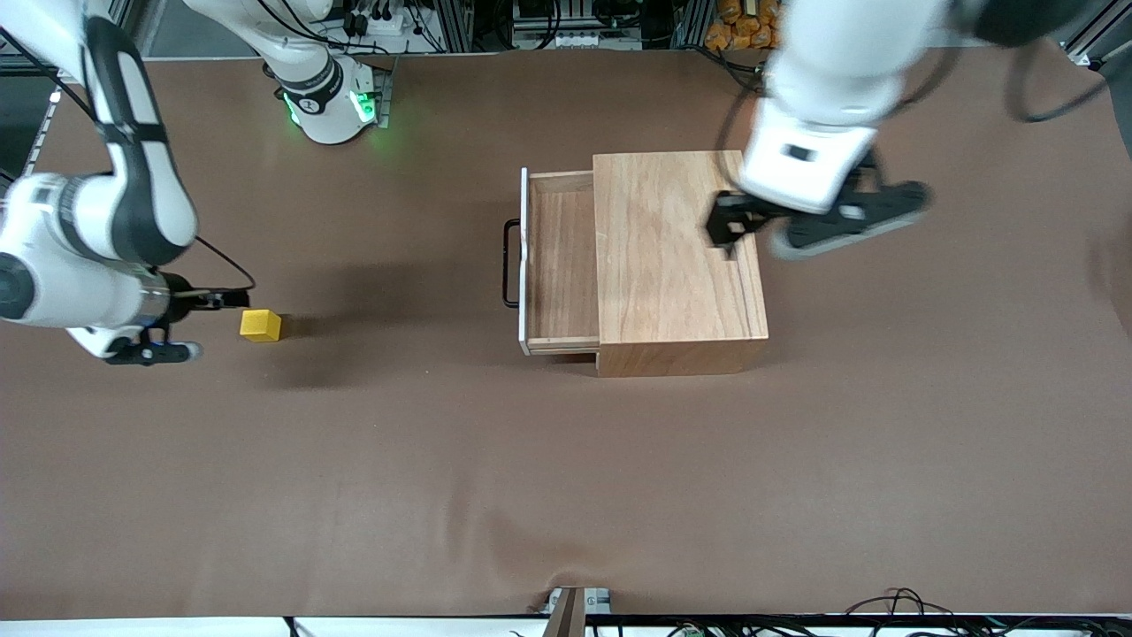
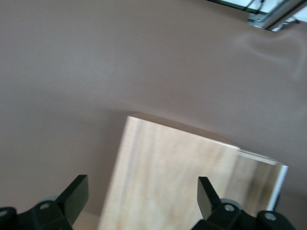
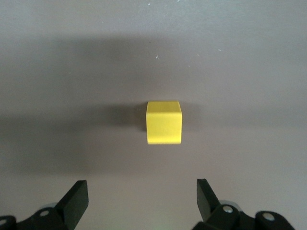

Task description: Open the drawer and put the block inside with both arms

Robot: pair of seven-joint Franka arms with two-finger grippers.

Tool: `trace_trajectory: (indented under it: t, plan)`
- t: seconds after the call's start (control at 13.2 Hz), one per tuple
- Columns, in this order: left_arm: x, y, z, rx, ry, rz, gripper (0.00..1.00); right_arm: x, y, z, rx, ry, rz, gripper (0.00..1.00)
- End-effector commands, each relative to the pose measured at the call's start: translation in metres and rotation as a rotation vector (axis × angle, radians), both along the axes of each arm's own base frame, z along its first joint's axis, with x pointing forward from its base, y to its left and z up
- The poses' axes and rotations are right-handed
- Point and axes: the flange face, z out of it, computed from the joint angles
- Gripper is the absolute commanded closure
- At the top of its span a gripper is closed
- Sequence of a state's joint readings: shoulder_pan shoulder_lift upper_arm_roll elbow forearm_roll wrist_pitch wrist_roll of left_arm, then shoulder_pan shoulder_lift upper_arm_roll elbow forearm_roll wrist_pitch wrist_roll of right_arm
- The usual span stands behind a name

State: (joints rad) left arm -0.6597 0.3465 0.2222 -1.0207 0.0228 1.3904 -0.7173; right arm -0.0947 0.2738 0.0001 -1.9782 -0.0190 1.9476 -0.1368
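The drawer (image 1: 562, 265) stands pulled out of the light-wood box (image 1: 676, 257) toward the right arm's end of the table, and it is empty. Its white front bears a black handle (image 1: 510, 263). The yellow block (image 1: 260, 325) sits on the brown table near the right arm's end. My right gripper (image 1: 212, 326) is open, well above the table near the block and pointing at it. In the right wrist view the block (image 3: 164, 122) lies ahead of the open gripper (image 3: 142, 191). My left gripper (image 1: 752, 237) is open and empty over the box's closed end. The left wrist view shows the box top (image 2: 182, 177) under the gripper (image 2: 142, 191).
The brown table mat (image 1: 566, 495) spreads wide toward the front camera. The right arm's base (image 1: 332, 97) with its green light stands at the table's back edge. Cables (image 1: 884, 606) lie along the front edge.
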Motion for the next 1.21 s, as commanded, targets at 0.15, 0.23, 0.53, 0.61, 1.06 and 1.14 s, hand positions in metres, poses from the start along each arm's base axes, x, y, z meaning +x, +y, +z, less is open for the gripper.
trace_trajectory:
  t: [0.15, 0.23, 0.53, 0.61, 1.06, 1.14]
  plan:
    - [0.016, 0.117, 0.020, 0.009, 0.046, -0.142, 0.00, -0.004, -0.032, -0.076, 0.041, -0.048, 0.099, 0.00]
    - [0.015, 0.143, 0.024, 0.003, 0.054, -0.173, 0.00, -0.006, -0.032, -0.084, 0.040, -0.057, 0.097, 0.00]
    - [0.004, 0.229, 0.024, -0.020, 0.089, -0.236, 0.00, -0.019, -0.026, -0.110, 0.088, -0.059, 0.032, 0.00]
    - [-0.001, 0.241, 0.022, -0.025, 0.095, -0.243, 0.00, -0.019, -0.024, -0.112, 0.093, -0.057, 0.027, 0.00]
    - [-0.045, 0.295, -0.005, -0.065, 0.082, -0.271, 0.00, -0.026, -0.027, -0.124, 0.102, -0.057, 0.051, 1.00]
    - [-0.045, 0.291, -0.005, -0.061, 0.086, -0.277, 0.00, -0.025, -0.027, -0.122, 0.103, -0.053, 0.051, 1.00]
